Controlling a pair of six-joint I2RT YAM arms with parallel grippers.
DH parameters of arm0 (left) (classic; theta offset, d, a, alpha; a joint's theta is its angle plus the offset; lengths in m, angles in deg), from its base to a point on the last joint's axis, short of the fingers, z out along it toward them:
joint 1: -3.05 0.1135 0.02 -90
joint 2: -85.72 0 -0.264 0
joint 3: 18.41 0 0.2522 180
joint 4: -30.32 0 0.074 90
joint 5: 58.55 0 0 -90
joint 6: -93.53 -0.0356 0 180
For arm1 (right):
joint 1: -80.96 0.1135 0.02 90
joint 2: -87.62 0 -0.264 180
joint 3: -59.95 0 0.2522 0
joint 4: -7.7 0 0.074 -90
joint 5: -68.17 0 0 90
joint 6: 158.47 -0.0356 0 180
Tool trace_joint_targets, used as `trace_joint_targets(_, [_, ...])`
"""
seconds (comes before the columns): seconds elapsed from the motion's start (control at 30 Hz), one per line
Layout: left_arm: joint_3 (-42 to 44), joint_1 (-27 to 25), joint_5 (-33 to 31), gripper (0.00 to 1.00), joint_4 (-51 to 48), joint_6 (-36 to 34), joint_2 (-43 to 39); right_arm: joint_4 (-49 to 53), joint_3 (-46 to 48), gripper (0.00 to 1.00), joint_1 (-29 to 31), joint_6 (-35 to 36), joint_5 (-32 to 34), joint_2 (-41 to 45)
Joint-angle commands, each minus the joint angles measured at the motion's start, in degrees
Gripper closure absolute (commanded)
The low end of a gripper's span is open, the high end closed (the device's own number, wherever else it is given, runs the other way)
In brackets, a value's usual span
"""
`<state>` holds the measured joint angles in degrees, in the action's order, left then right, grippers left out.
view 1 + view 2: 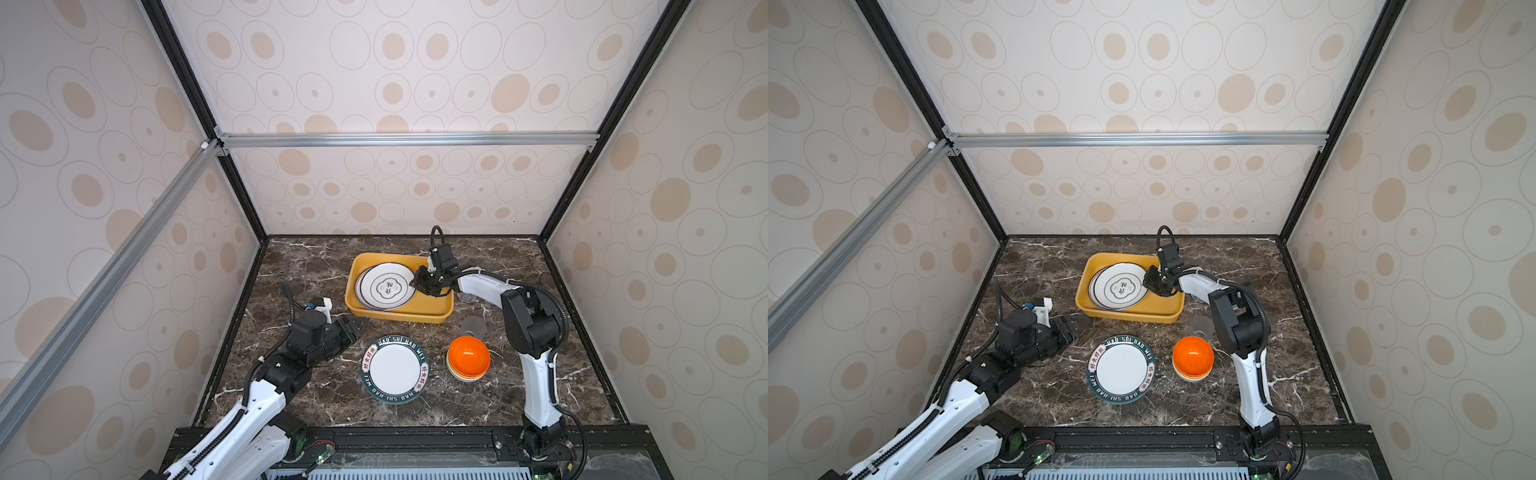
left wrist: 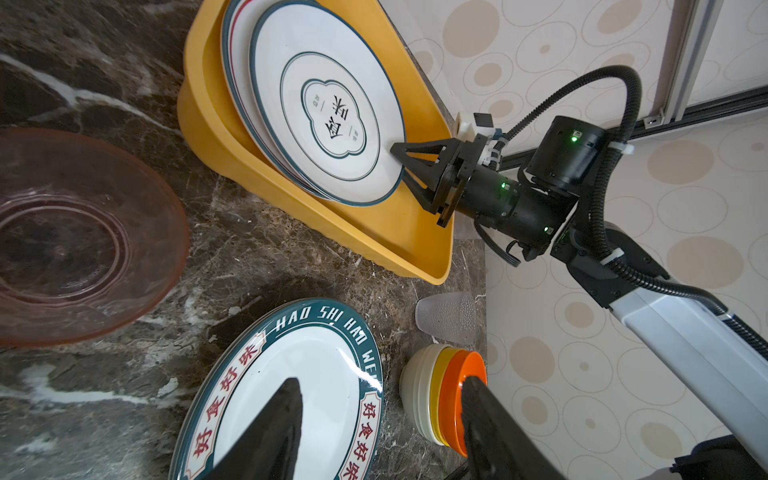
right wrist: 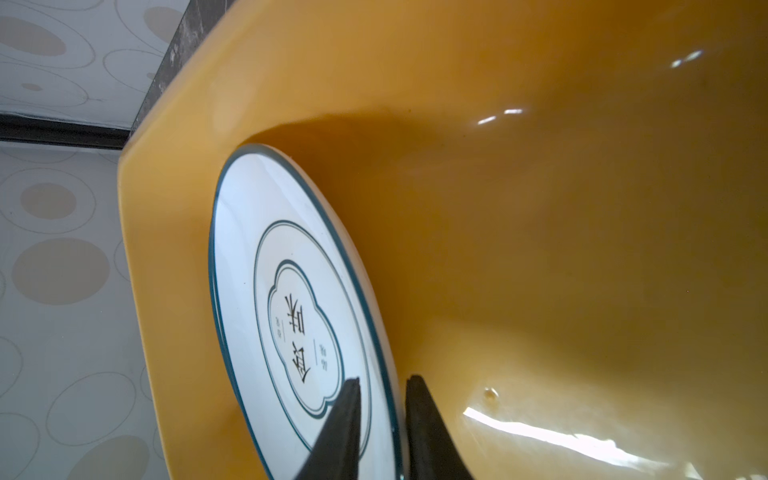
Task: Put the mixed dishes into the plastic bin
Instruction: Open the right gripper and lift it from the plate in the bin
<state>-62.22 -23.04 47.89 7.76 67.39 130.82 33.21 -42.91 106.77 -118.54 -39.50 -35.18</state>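
**Right arm: plate release in bin**

The top plate (image 1: 387, 286) lies in the bin (image 1: 399, 320), on a stack of other plates at the bin's left end. Its rim sits between the jaws of the right gripper (image 3: 383, 378). The fingers (image 3: 343, 419) are a little apart, with a gap on each side of the rim, so no clamp.

Step judged: release. To do it well, open wider, back out along the finger line, then lift clear of the bin wall (the lower finger could drag the plate).

The left gripper (image 2: 381, 379) is spread wide and empty, near the green plate (image 1: 395, 370). On the table (image 1: 316, 399): 3 nested bowls (image 1: 468, 358), clear cup (image 1: 473, 326), pink dish (image 2: 83, 232).

Writing:
- Top plate: 2 black characters in a lobed frame, probably 食味; small print unreadable.
- Green plate: "HAO SHI HAO WEI", red 好食好味.
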Motion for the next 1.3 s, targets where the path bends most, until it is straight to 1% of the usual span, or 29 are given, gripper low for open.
trace_joint_targets(0.0, [0.1,0.3,-0.1,0.39,0.6,0.9,-0.7,2.3,-1.7,0.78,0.5,1.0,1.3,-0.7])
trace_joint_targets(0.3, [0.3,0.4,-0.2,0.39,0.6,0.9,-1.1,2.9,-3.4,0.83,0.9,1.3,0.5,-1.7])
trace_joint_targets(0.5, [0.0,0.4,-0.4,0.39,-0.4,0.2,-1.2,4.6,-2.8,0.8,0.9,2.5,1.5,0.2])
trace_joint_targets(0.67, [-1.1,0.4,-0.2,0.39,-2.0,-1.8,0.0,5.9,0.1,0.76,1.2,4.7,3.1,5.0])
trace_joint_targets(1.0, [-3.8,-0.4,1.1,0.39,-8.1,-7.4,1.5,10.9,7.8,0.72,2.1,10.1,1.4,16.8])
trace_joint_targets(1.13, [-4.1,-1.8,0.6,0.41,-10.8,-8.6,1.4,12.6,12.2,0.7,2.4,11.9,0.7,22.3])
trace_joint_targets(1.27, [-4.5,-4.3,-0.7,0.42,-13.4,-9.3,1.8,14.6,16.1,0.68,3.0,13.9,-1.2,27.4])
